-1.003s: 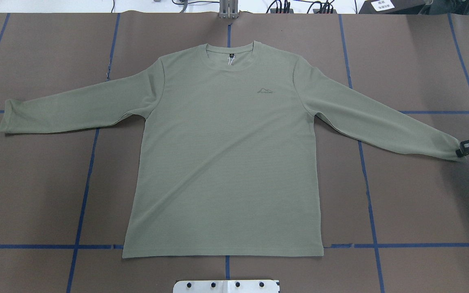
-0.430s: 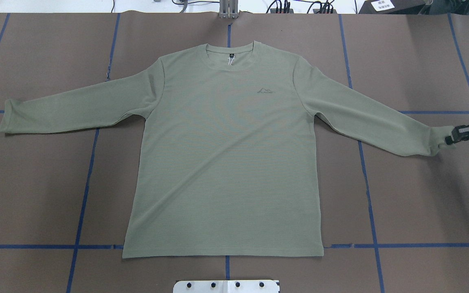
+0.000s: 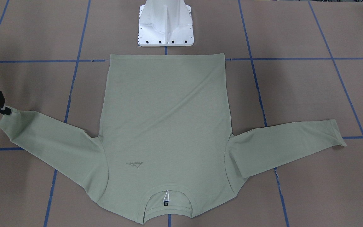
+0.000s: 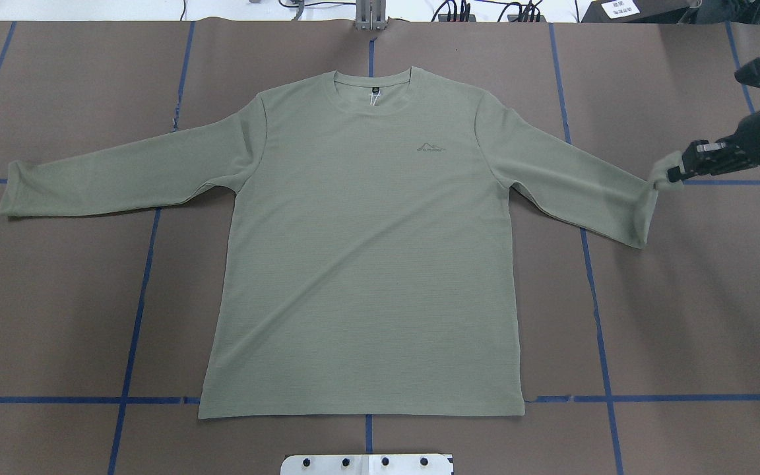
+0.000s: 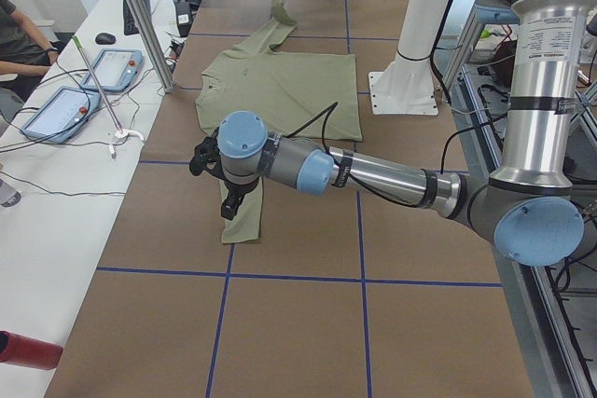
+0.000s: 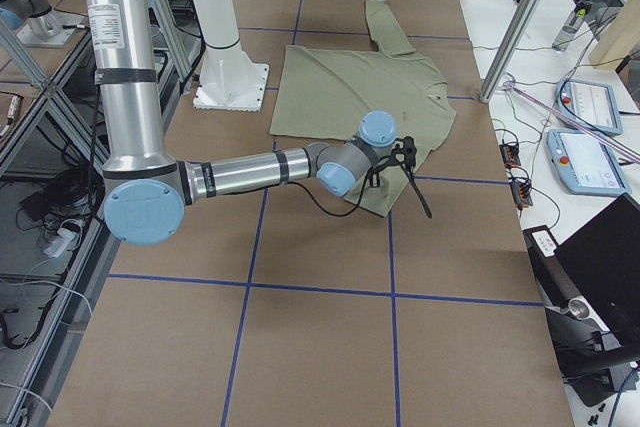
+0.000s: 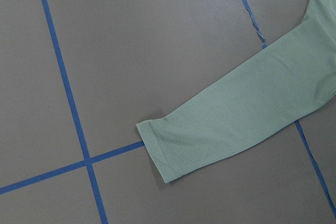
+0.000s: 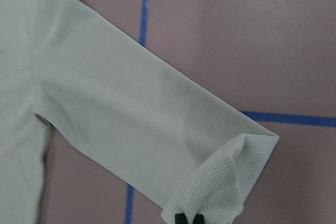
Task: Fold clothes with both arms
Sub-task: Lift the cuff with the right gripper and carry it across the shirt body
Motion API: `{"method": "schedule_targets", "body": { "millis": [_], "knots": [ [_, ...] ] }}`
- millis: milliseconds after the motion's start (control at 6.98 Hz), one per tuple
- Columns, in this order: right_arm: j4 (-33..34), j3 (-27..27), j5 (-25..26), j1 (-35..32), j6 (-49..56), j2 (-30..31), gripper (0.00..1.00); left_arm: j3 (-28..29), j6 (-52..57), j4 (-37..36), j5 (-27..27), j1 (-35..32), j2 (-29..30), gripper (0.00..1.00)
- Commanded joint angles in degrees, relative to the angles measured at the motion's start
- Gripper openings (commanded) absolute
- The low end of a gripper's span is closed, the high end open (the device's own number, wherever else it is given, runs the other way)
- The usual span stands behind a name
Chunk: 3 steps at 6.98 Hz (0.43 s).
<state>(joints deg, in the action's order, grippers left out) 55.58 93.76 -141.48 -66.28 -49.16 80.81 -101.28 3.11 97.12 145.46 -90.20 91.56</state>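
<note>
The pale green long-sleeved shirt (image 4: 367, 264) lies flat, front up, collar at the far side of the table. My right gripper (image 4: 669, 175) is shut on the cuff of its right sleeve (image 8: 220, 192) and holds it raised, so the sleeve end curls back over itself. In the front-facing view the right gripper (image 3: 7, 111) is at the left edge. The left sleeve (image 4: 123, 178) lies straight and flat, its cuff (image 7: 157, 145) alone in the left wrist view. My left gripper (image 5: 227, 195) hovers over that cuff; it is open.
The white pedestal base (image 3: 165, 25) stands just behind the shirt's hem. Blue tape lines (image 4: 132, 316) cross the brown table cover. A side bench holds tablets (image 5: 61, 109), with a person's arm beside them, and slanted metal posts (image 5: 140, 16) rise at the table's far edge.
My right gripper has lifted the right cuff off the table and carried it inward and towards the far side; the sleeve end now folds over. The rest of the shirt has not moved.
</note>
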Motion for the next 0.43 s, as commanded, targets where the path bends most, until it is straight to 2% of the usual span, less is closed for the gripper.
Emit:
{"method": "schedule_targets", "body": {
  "millis": [0,287],
  "knots": [
    [5.47,-0.25,-0.9,1.15,-11.18,-13.94,0.0,-0.32,-0.03,0.0,0.0,-0.06,-0.06,1.0],
    [11.98,-1.21,2.06,6.84,-15.61,-26.34,0.0,0.02,-0.03,-0.09,-0.09,-0.06,0.2,1.0]
  ]
}}
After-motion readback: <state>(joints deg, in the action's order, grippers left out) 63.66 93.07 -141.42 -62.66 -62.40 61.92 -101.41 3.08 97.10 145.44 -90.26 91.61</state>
